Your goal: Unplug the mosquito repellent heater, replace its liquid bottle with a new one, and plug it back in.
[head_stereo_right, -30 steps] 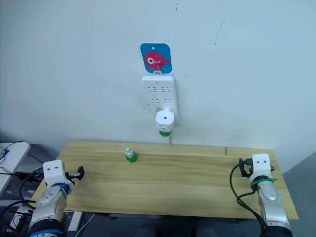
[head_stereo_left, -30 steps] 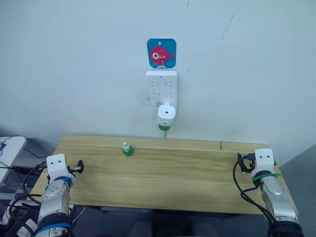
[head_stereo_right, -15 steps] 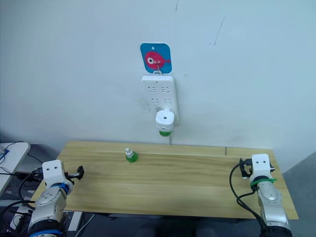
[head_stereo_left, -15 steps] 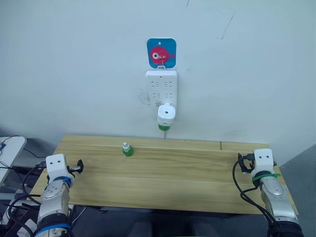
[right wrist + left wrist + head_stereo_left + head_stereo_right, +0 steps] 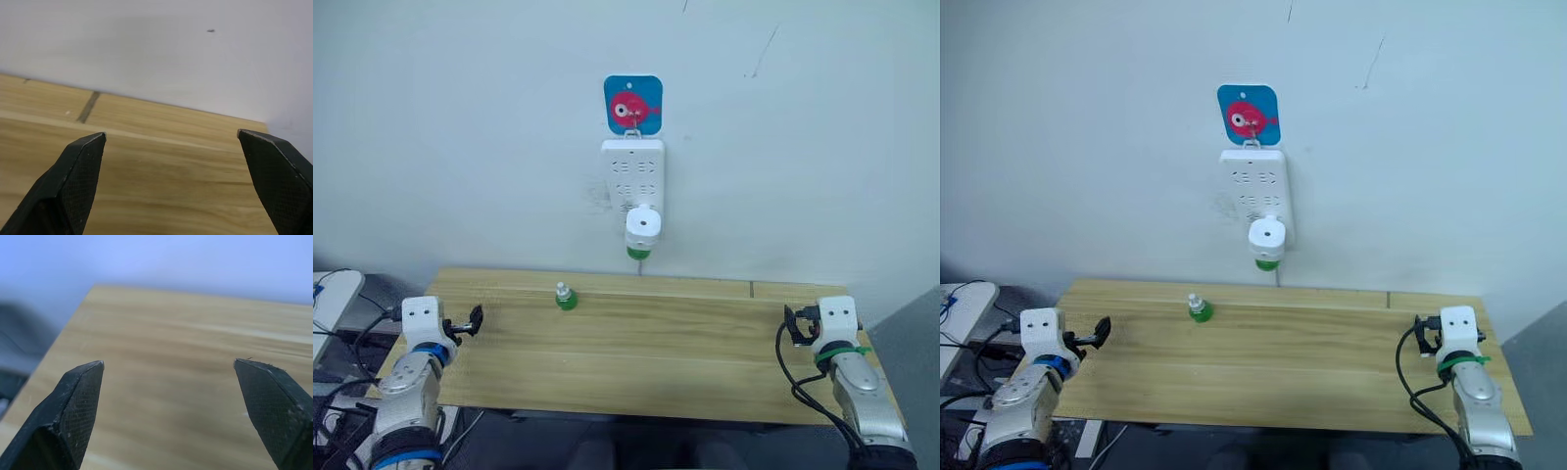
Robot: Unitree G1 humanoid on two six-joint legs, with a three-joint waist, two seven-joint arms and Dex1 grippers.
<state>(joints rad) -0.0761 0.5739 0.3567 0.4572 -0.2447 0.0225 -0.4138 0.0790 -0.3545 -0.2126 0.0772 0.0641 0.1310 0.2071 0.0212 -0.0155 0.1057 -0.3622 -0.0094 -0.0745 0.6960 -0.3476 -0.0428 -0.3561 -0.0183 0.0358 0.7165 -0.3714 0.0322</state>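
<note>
Both hands, left hand [image 5: 475, 319] and right hand [image 5: 790, 325], sit spread and empty at the worktop [image 5: 636, 362] ends, the heater [image 5: 643, 229] plugged into the strip [image 5: 632, 172] at twelve o'clock, roughly midway between them.

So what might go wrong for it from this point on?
The heater is plugged into a power strip that seems to hang from a hook on the wall; pulling might drag the strip off with it. The small capped bottle stands free on the table, so a careless reach may knock it over. Both the left tool and right tool sit open at the table's far ends, leaving a long reach.
</note>
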